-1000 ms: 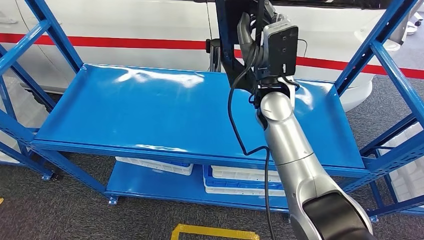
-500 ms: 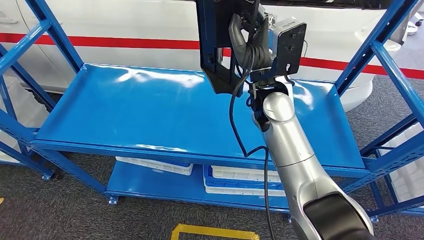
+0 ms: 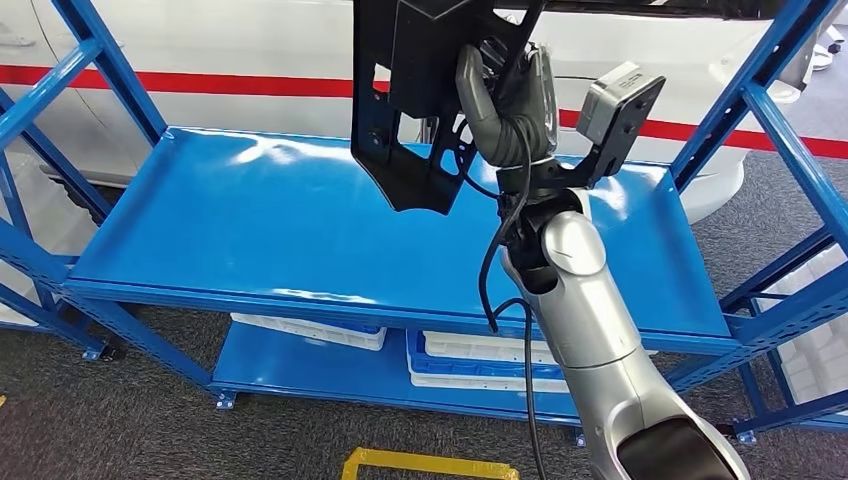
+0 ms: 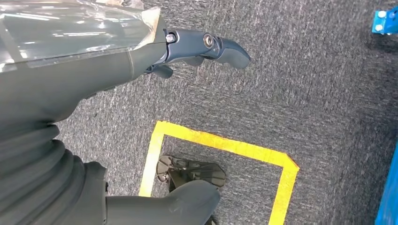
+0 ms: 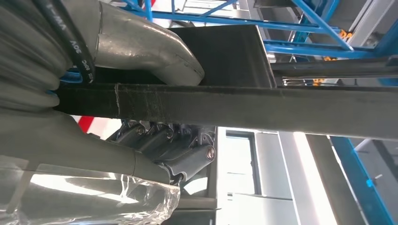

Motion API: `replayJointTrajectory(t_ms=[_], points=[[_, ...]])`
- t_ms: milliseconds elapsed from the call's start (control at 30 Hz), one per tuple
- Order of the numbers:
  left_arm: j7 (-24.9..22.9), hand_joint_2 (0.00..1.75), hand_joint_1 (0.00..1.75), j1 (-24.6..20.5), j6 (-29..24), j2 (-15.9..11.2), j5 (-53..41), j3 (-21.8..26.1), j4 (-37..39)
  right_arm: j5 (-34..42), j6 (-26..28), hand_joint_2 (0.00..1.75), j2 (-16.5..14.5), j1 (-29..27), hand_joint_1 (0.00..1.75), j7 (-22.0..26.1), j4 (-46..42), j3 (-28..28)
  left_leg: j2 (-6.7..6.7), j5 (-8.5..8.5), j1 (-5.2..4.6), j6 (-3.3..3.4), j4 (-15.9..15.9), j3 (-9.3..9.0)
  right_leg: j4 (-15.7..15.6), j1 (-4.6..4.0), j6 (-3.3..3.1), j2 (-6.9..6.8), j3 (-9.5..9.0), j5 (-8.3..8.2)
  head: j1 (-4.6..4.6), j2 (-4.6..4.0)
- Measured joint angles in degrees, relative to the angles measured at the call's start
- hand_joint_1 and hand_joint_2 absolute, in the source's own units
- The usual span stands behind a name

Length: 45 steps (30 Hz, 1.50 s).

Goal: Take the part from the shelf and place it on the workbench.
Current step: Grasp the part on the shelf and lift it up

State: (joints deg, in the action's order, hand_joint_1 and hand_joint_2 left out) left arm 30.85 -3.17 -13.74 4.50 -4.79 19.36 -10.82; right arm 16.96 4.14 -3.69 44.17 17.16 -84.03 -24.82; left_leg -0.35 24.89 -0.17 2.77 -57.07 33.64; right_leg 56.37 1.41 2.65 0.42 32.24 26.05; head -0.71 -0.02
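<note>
Head view, left to right: blue shelf (image 3: 250,230) frame fills left and centre, its middle deck bare and glossy; white trays (image 3: 310,332) sit on the lower deck, bottom centre; white vehicle body with a red stripe (image 3: 200,85) runs behind along the top. Upper centre, black part (image 3: 415,100), a flat panel with cut-outs, hangs above the deck, touching nothing but the right hand (image 3: 505,105), which grips it at its right edge, thumb on the near face. Silver right arm rises from bottom right. Change over the last second: part has come further into frame, swung left and tilted, much more of the panel showing; wrist camera block has rotated out to the right. Reads as lift-out under way, part off the shelf and clear of the deck; carry to the workbench not yet begun, no workbench seen. Right wrist view: dark fingers (image 5: 173,145) wrapped under the part's black edge, thumb pressed on top, a firm grasp. Left wrist view: left hand (image 4: 187,49) hangs over grey carpet and a yellow floor marking (image 4: 220,145), upper left of frame, holding nothing, fingers loosely extended. Risk judged: long panel could clip the blue uprights when turning away.
</note>
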Motion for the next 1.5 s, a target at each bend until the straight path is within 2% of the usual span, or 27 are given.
replayJointTrajectory(t_ms=[67,133,200,233,300,333,400,500,567,633,700,733,767,833,867,900,1000,1067,1133,1200,1233,1267,1300,1367,1400,1467,1500], points=[[0.05,1.75,0.00,-0.02,0.08,-0.01,-0.07,-0.01,0.00,-0.01,-0.02,1.75,0.41,-0.13,1.75,-0.07,-0.79,-0.05,0.21,-0.40,0.27,0.51,0.51,-0.28,3.90,-0.15,-0.43,-0.07,1.91,2.04,0.09,0.00],[0.06,1.75,0.00,-0.01,0.21,-0.04,-0.10,-0.01,0.00,-0.01,-0.04,1.75,0.95,-0.60,1.75,-0.12,-1.18,-0.18,0.33,-0.49,0.25,0.67,0.54,-0.27,12.14,-0.16,-1.15,-0.10,5.95,5.50,0.19,0.00],[0.07,1.75,0.00,0.01,0.41,-0.09,-0.12,-0.01,0.00,-0.02,-0.05,1.75,1.55,-1.29,1.75,-0.38,-1.30,-0.33,0.32,-0.50,0.20,0.67,0.48,-0.21,17.57,-0.17,-1.06,-0.10,8.71,7.01,0.20,0.00],[0.10,1.75,0.00,0.01,0.57,-0.10,-0.13,-0.01,0.00,-0.03,-0.05,1.75,1.81,-1.49,1.75,-0.53,-1.30,-0.39,0.29,-0.50,0.19,0.64,0.42,-0.20,16.67,-0.18,-0.68,-0.11,8.29,6.27,0.22,0.00],[0.22,1.75,0.00,-0.01,0.90,-0.11,-0.13,-0.02,0.00,-0.08,-0.07,1.75,2.17,-1.59,1.75,-0.69,-1.38,-0.44,0.23,-0.39,0.22,0.43,0.08,-0.15,9.10,-0.08,0.15,-0.25,4.53,3.07,0.22,0.00],[0.29,1.75,0.00,-0.03,1.03,-0.11,-0.13,-0.02,0.00,-0.09,-0.07,1.75,2.29,-1.57,1.75,-0.70,-1.43,-0.46,0.20,-0.25,0.13,0.15,-0.23,0.00,5.28,-0.11,0.22,-0.32,2.51,1.60,0.22,0.00],[0.39,1.75,0.00,-0.09,1.13,-0.13,-0.13,-0.02,0.00,-0.18,-0.09,1.75,2.51,-1.57,1.75,-0.75,-1.53,-0.54,0.18,-0.14,0.01,-0.56,-0.76,0.34,1.70,-0.26,-0.35,-0.30,0.78,0.20,0.12,0.00],[0.47,1.75,0.00,-0.15,1.17,-0.17,-0.11,-0.02,0.00,-0.31,-0.10,1.75,2.79,-1.63,1.75,-0.91,-1.58,-0.64,0.13,-0.16,0.25,-1.60,-1.03,0.82,1.59,-0.24,-1.61,-0.15,1.16,-0.45,0.01,-0.01],[0.50,1.75,0.00,-0.16,1.23,-0.20,-0.13,-0.04,0.00,-0.36,-0.10,1.75,2.84,-1.57,1.75,-0.92,-1.58,-0.66,0.14,2.30,0.51,-2.31,-3.80,2.00,1.38,0.07,-2.49,-0.18,1.53,-1.02,-0.15,-0.01],[0.54,1.75,0.00,-0.18,1.32,-0.24,-0.14,-0.06,0.00,-0.44,-0.11,1.75,2.85,-1.58,1.75,-0.94,-1.58,-0.67,0.19,6.78,0.78,-2.99,-10.58,4.57,1.39,0.00,-3.09,-0.25,2.15,-1.48,-0.35,0.00],[0.56,1.75,0.00,-0.18,1.50,-0.28,-0.13,-0.06,0.00,-0.56,-0.10,1.75,2.90,-1.62,1.75,-1.04,-1.53,-0.69,0.19,9.35,0.95,-3.37,-16.13,6.38,1.43,-0.10,-3.31,-0.30,2.90,-1.98,-0.33,0.00],[0.61,1.75,0.00,-0.18,1.59,-0.28,-0.12,-0.06,0.00,-0.64,-0.10,1.75,2.91,-1.64,1.75,-1.10,-1.49,-0.70,0.19,9.07,0.99,-3.39,-16.03,5.84,1.44,-0.12,-3.26,-0.31,3.25,-2.27,-0.34,-0.01],[0.66,1.75,0.00,-0.20,1.66,-0.28,-0.11,-0.06,-0.01,-0.73,-0.10,1.75,2.91,-1.63,1.75,-1.17,-1.47,-0.72,0.19,7.83,1.04,-3.32,-13.49,3.99,1.44,-0.12,-3.17,-0.30,3.55,-2.58,-0.34,-0.01],[0.80,1.75,0.00,-0.36,1.69,-0.30,-0.10,-0.06,-0.04,-0.86,-0.10,1.75,2.90,-1.54,1.75,-1.25,-1.45,-0.73,0.15,5.11,1.03,-2.99,-5.27,-1.34,1.42,-0.21,-2.74,-0.28,3.88,-3.17,-0.34,-0.01],[0.87,1.75,0.00,-0.47,1.69,-0.30,-0.10,-0.06,-0.06,-0.88,-0.10,1.75,2.91,-1.44,1.75,-1.29,-1.45,-0.73,0.09,4.29,0.90,-2.76,-2.19,-3.16,1.38,-0.29,-2.45,-0.30,3.93,-3.42,-0.27,-0.01],[0.92,1.75,0.00,-0.57,1.70,-0.30,-0.09,-0.06,-0.08,-0.88,-0.10,1.75,2.90,-1.34,1.75,-1.32,-1.45,-0.74,0.04,3.98,0.71,-2.50,-0.67,-3.96,1.33,-0.38,-2.08,-0.33,3.95,-3.67,-0.21,-0.01],[0.98,1.75,0.00,-0.67,1.72,-0.31,-0.09,-0.06,-0.08,-0.94,-0.10,1.75,2.94,-1.18,1.75,-1.40,-1.44,-0.79,0.12,2.90,0.35,-1.32,-0.18,-3.52,1.08,-0.41,-0.96,-0.41,4.10,-4.36,-0.11,0.01],[0.98,1.75,0.00,-0.73,1.73,-0.28,-0.09,-0.06,-0.08,-1.00,-0.10,1.75,3.08,-1.09,1.75,-1.45,-1.43,-0.79,0.38,1.65,0.50,-0.26,0.24,-2.80,3.51,-0.57,-1.11,-0.41,5.45,-2.17,-0.03,0.00],[1.01,1.75,0.00,-0.78,1.87,-0.25,-0.06,-0.05,-0.09,-1.06,-0.09,1.75,3.25,-1.02,1.75,-1.47,-1.43,-0.78,0.53,0.51,0.46,0.42,0.33,-1.48,10.52,-0.66,-1.83,-0.41,8.10,2.64,0.08,0.00],[1.14,1.75,0.00,-0.76,2.17,-0.26,-0.02,-0.04,-0.09,-1.28,-0.09,1.75,3.42,-1.14,1.75,-1.56,-1.43,-0.78,0.57,-0.53,0.25,0.58,0.27,0.03,17.47,-0.66,-1.79,-0.41,9.78,5.92,0.08,-0.01],[1.25,1.75,0.00,-0.75,2.30,-0.26,-0.01,-0.04,-0.09,-1.47,-0.09,1.75,3.49,-1.22,1.75,-1.62,-1.43,-0.78,0.57,-1.04,0.15,0.57,0.23,0.75,18.42,-0.67,-1.46,-0.41,9.26,6.17,0.08,-0.01],[1.35,1.75,0.00,-0.75,2.36,-0.26,-0.02,-0.04,-0.09,-1.67,-0.09,1.75,3.56,-1.28,1.75,-1.70,-1.43,-0.78,0.56,-1.51,0.04,0.50,0.20,1.36,16.81,-0.69,-1.07,-0.41,7.44,5.53,0.08,-0.01],[1.45,1.75,0.00,-0.75,2.37,-0.25,-0.04,-0.04,-0.09,-1.85,-0.09,1.75,3.59,-1.30,1.75,-1.75,-1.43,-0.77,0.54,-1.94,-0.05,0.40,0.16,1.88,13.13,-0.73,-0.81,-0.42,4.56,4.52,0.09,0.00],[1.56,1.75,0.00,-0.77,2.36,-0.19,-0.12,-0.04,-0.09,-2.14,-0.07,1.75,3.58,-1.26,1.75,-1.80,-1.43,-0.75,0.52,-2.71,-0.30,0.04,0.03,2.64,4.36,-1.08,-0.95,-0.44,-1.54,3.44,0.04,0.00],[1.59,1.75,0.00,-0.77,2.35,-0.18,-0.15,-0.04,-0.09,-2.26,-0.05,1.75,3.56,-1.26,1.75,-1.80,-1.43,-0.73,0.52,-3.08,-0.40,-0.20,-0.01,2.85,1.61,-1.29,-1.18,-0.45,-3.29,3.32,0.02,0.00],[1.61,1.75,0.00,-0.77,2.35,-0.16,-0.22,-0.04,-0.09,-2.46,-0.03,1.75,3.60,-1.33,1.75,-1.82,-1.43,-0.67,0.53,-3.81,-0.44,-0.77,0.00,3.11,0.11,-1.58,-1.65,-0.45,-3.85,3.10,0.03,-0.01],[1.62,1.75,0.00,-0.76,2.32,-0.24,-0.28,-0.04,-0.09,-2.56,-0.02,1.75,3.66,-1.34,1.75,-1.83,-1.43,-0.63,0.46,-3.99,-0.33,-1.06,-0.05,3.30,-0.03,-1.14,-2.01,-0.48,-3.51,2.65,0.10,-0.01]])
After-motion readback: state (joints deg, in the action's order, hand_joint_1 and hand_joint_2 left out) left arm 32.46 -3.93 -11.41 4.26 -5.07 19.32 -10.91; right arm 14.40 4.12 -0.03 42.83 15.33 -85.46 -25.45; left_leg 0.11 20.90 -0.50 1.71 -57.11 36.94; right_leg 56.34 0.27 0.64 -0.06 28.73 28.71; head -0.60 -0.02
